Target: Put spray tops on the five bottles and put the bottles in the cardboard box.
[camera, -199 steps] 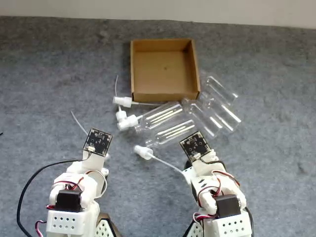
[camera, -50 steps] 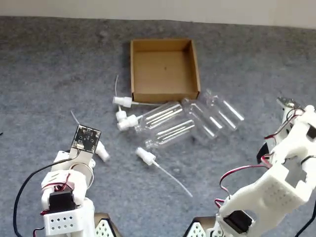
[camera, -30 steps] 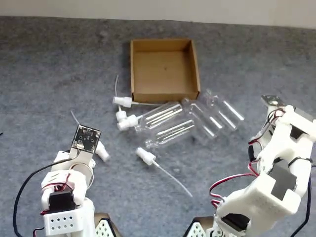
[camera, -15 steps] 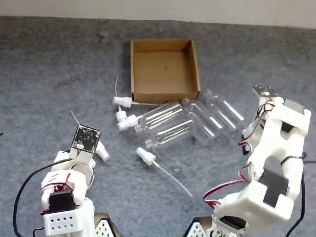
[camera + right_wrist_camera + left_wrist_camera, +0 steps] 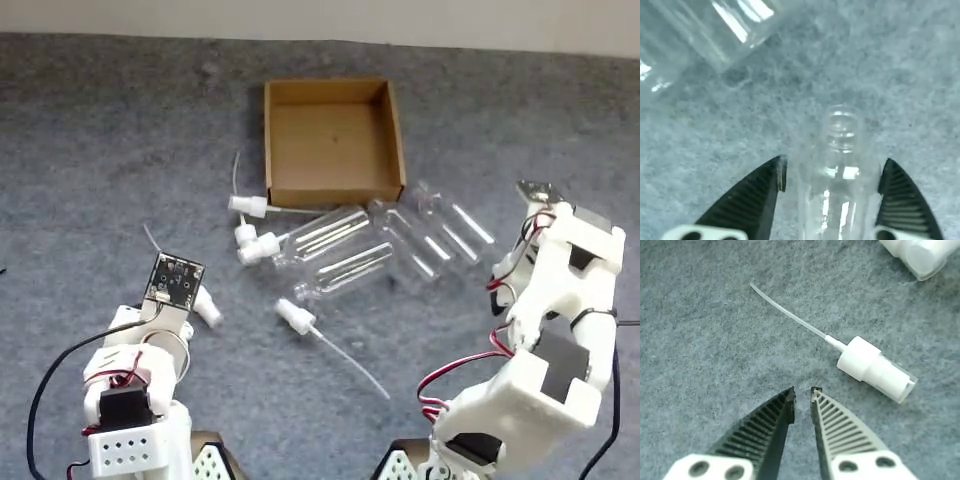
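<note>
The right end effector (image 5: 835,162) is spread wide and set astride a clear bottle (image 5: 841,127) that lies on the table (image 5: 100,130). Nothing is gripped yet, and the open threaded neck is seen just beyond the two fingers. The left end effector (image 5: 802,391) is all but closed, with only a narrow slit left between its tips, and nothing is held in it. A loose spray top (image 5: 874,371) with its dip tube lies just beside it on the table. In the high view the cardboard box (image 5: 333,86) is seen at upper centre, the bottles are clustered just below it, and the right arm is placed at the right edge beside that cluster.

The step in hand is judged to be the grasp of this bottle. The bottle is best kept centred between the fingers, so that it is not nudged into a roll as they are closed. The body should be taken below the shoulder, so that the neck is left free for a top. Since the wall looks thin and slick, only moderate pressure should be applied. A neighbouring bottle (image 5: 715,35) lies near and should not be knocked.
</note>
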